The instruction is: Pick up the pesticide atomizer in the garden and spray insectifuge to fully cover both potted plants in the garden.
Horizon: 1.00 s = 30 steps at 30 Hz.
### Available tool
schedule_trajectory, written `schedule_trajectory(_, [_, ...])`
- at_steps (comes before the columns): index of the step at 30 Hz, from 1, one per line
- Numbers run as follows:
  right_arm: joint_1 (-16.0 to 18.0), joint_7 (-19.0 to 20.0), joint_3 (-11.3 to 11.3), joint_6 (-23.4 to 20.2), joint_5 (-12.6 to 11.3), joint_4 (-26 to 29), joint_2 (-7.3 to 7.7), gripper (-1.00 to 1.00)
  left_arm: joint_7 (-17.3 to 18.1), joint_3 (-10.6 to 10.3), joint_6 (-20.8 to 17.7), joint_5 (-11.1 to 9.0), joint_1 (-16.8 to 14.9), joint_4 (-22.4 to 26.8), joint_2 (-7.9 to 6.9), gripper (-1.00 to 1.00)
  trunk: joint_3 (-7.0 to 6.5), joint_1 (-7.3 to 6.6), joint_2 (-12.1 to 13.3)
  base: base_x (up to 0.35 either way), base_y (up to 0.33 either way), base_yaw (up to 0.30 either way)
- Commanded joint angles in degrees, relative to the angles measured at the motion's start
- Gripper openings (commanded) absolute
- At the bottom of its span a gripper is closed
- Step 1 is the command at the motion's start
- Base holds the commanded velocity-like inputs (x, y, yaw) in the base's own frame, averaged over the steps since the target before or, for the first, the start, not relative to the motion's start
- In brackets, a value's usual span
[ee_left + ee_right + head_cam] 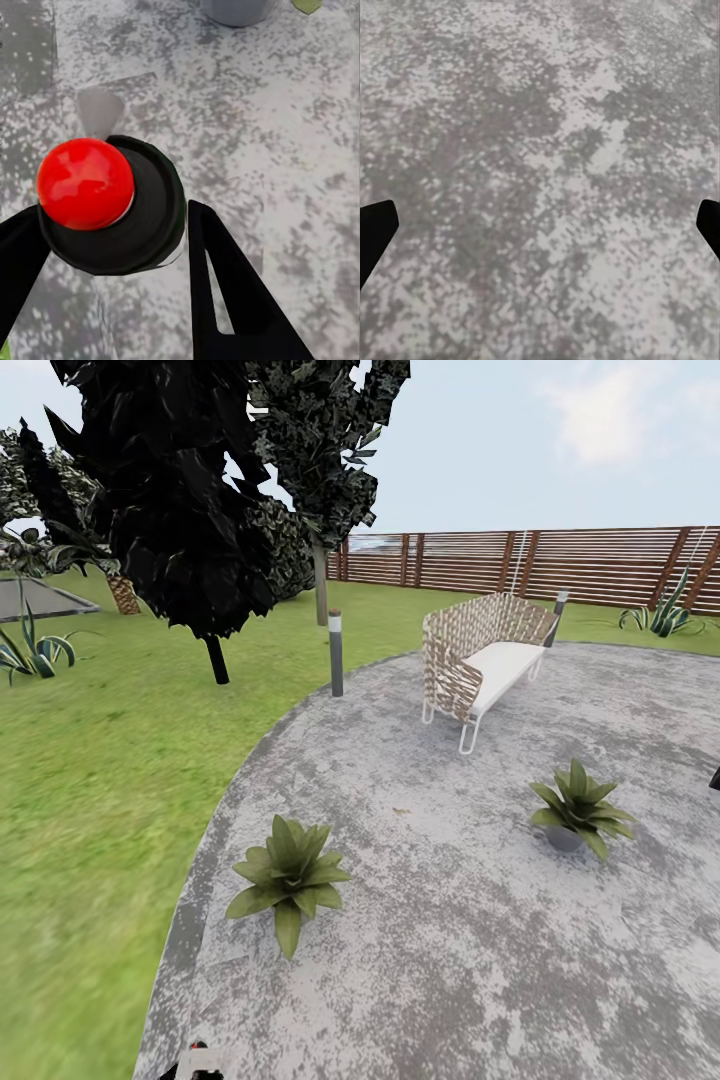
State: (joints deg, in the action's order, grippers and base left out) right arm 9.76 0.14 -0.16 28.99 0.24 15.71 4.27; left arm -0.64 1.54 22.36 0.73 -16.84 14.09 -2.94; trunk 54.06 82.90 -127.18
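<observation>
Two potted plants stand on the round grey paving (450,960): one potted plant (290,872) near its left rim, the other potted plant (580,810) to the right in a small grey pot. My left gripper (112,214) is shut on the pesticide atomizer (146,225), a round dark green body topped by a glossy red ball, with a black finger (225,292) pressed against each side. It hangs over the paving, with a grey pot (236,7) just beyond it. My right gripper (540,225) is open over bare paving, its dark fingertips far apart.
A wicker bench (480,660) with a white seat stands at the paving's far side, with a bollard lamp (336,652) to its left. Lawn (90,810) lies on the left with dark trees (190,510) and an agave (35,650). A slatted wooden fence (560,565) closes the back.
</observation>
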Motion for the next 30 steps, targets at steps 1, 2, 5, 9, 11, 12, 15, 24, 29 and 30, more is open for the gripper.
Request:
schedule_trajectory(1, [0.04,0.02,-0.02,0.16,0.10,0.01,0.03,1.00,0.04,0.11,0.14,0.30,-0.09,-0.01,-0.11,-1.00,0.05,-0.01,-0.02,0.000,0.000,0.000])
schedule_trajectory(2, [0.06,0.03,-0.02,0.12,0.44,0.27,0.08,1.00,0.45,0.04,0.06,0.97,-0.18,0.05,-0.44,-1.00,0.05,-0.01,-0.02,0.000,0.000,0.000])
schedule_trajectory(5, [0.14,0.13,0.04,-0.02,2.56,2.76,0.35,1.00,2.66,-0.25,-0.16,4.23,-0.34,0.09,-1.60,-1.00,0.05,-0.01,-0.02,0.000,0.000,0.000])
schedule_trajectory(9, [0.17,0.20,0.06,-0.20,8.85,8.32,0.52,1.00,7.06,-0.15,-0.47,8.54,-0.43,0.12,-3.99,-1.00,0.05,-0.01,-0.02,0.000,0.000,0.000])
schedule_trajectory(11, [0.17,0.20,0.04,-0.53,12.75,10.44,0.54,1.00,8.79,-0.11,-0.52,9.29,-0.45,0.13,-4.99,-1.00,0.05,-0.01,-0.02,0.000,0.000,0.000])
schedule_trajectory(12, [0.17,0.21,0.02,-1.06,15.46,11.78,0.50,1.00,9.88,-0.12,-0.50,9.61,-0.48,0.17,-5.52,-1.00,0.05,-0.01,-0.02,0.000,0.000,0.000])
schedule_trajectory(15, [0.17,0.27,0.04,-3.39,21.61,14.99,0.23,1.00,12.73,-0.25,-0.43,10.17,-1.13,0.42,-6.75,-1.00,0.05,-0.01,-0.02,0.000,0.000,0.000])
schedule_trajectory(24, [0.68,2.76,0.00,-5.89,28.41,18.43,-1.68,1.00,17.94,-0.48,0.56,11.60,-2.72,0.82,-8.45,-1.00,0.05,-0.01,-0.02,0.000,0.000,0.000])
schedule_trajectory(29, [0.84,2.76,-0.23,-5.87,28.49,18.55,-3.30,1.00,17.66,-0.58,0.58,11.68,-2.80,1.13,-8.41,-1.00,0.05,-0.01,-0.02,0.000,0.000,0.000])
schedule_trajectory(30, [0.85,2.76,-0.25,-5.87,28.49,18.56,-3.63,1.00,17.67,-0.61,0.58,11.70,-2.82,1.16,-8.38,-1.00,0.05,-0.01,-0.02,0.000,0.000,0.000])
